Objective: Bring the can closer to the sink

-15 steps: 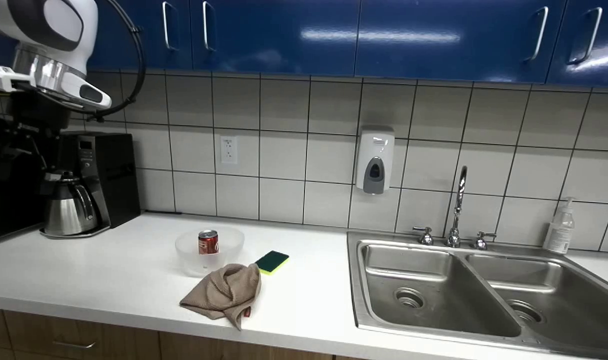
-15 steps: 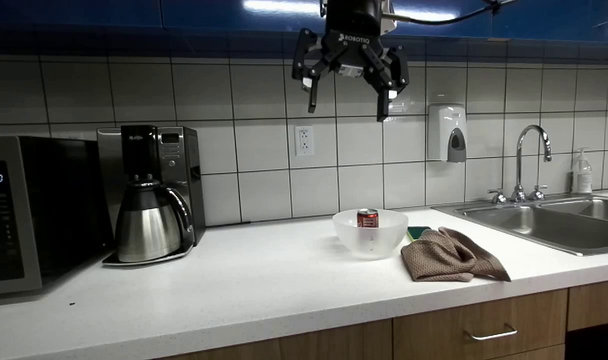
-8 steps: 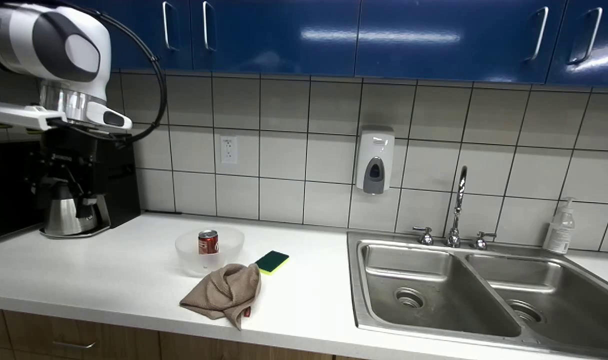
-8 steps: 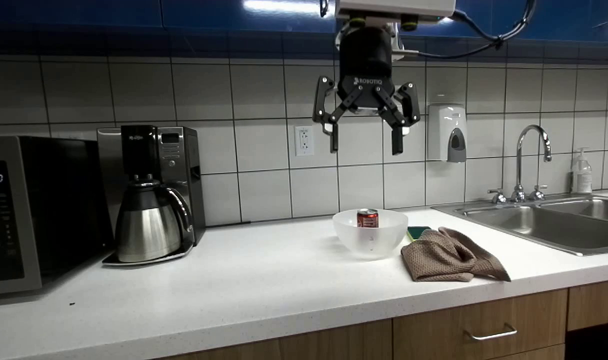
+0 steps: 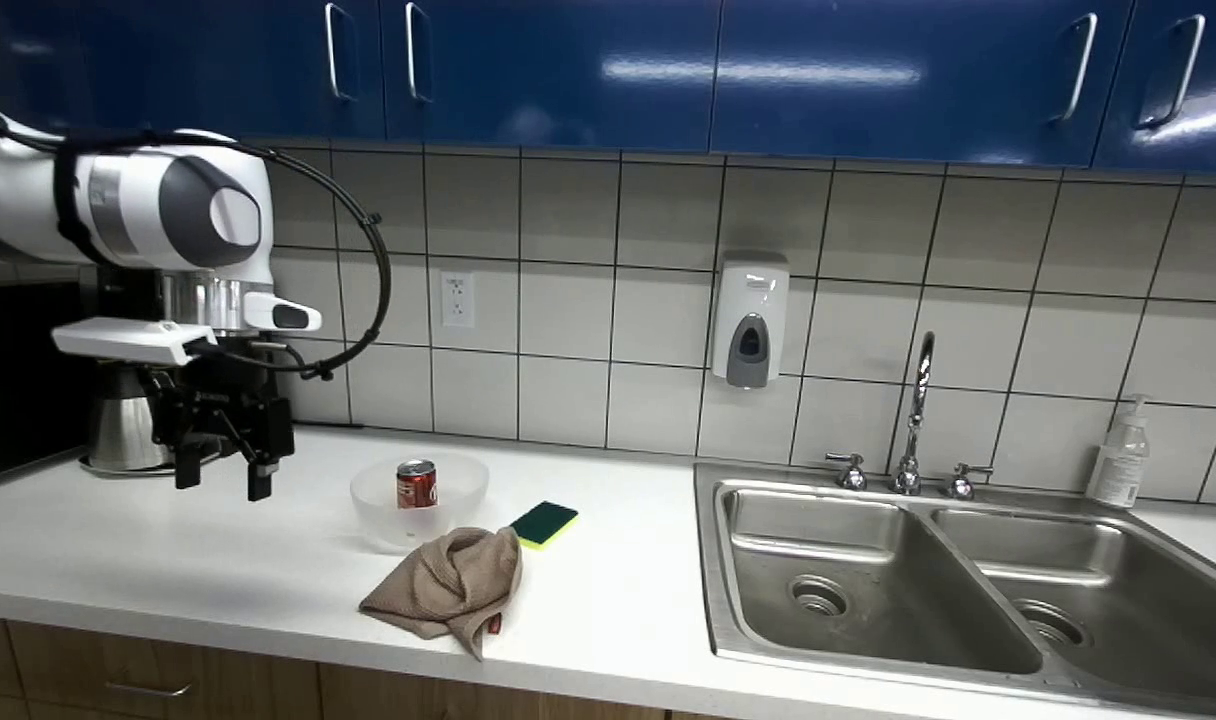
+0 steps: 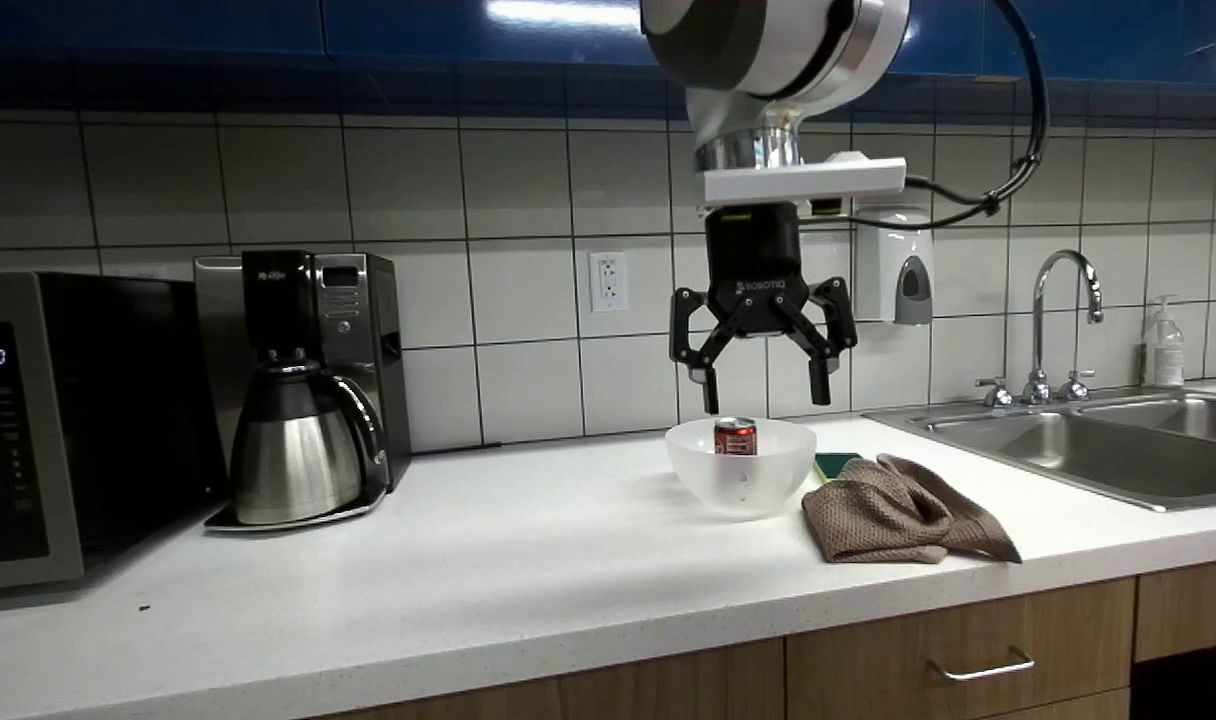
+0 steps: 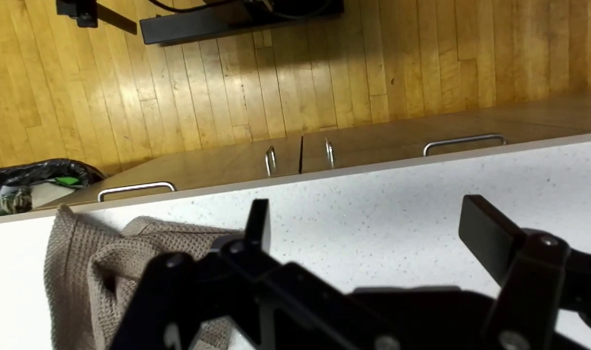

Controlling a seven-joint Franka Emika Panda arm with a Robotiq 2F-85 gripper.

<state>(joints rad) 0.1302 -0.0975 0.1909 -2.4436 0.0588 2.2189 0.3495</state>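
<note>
The red can (image 5: 416, 486) with its silvery top stands upright in a frosted bowl (image 5: 373, 515) on the white counter. The can (image 6: 735, 437) and bowl (image 6: 738, 490) show in both exterior views; neither shows in the wrist view. The steel double-basin sink (image 5: 720, 560) lies to the right, and shows also in an exterior view (image 6: 1058, 440). My gripper (image 5: 224, 482) is open and empty above the counter, left of the bowl there. In an exterior view the gripper (image 6: 765, 400) appears just above the bowl. In the wrist view bare counter shows between its fingertips (image 7: 367, 204).
A brown cloth (image 5: 453, 590) lies against the bowl, with a green sponge (image 5: 545, 524) behind it. A coffee maker with a steel carafe (image 6: 298, 450) and a microwave (image 6: 118, 420) stand at the left. The counter's front edge (image 7: 295, 181) shows in the wrist view.
The arm has come down and a little to the right in both exterior views, the gripper staying open. The can, bowl, cloth and sponge have not moved.
</note>
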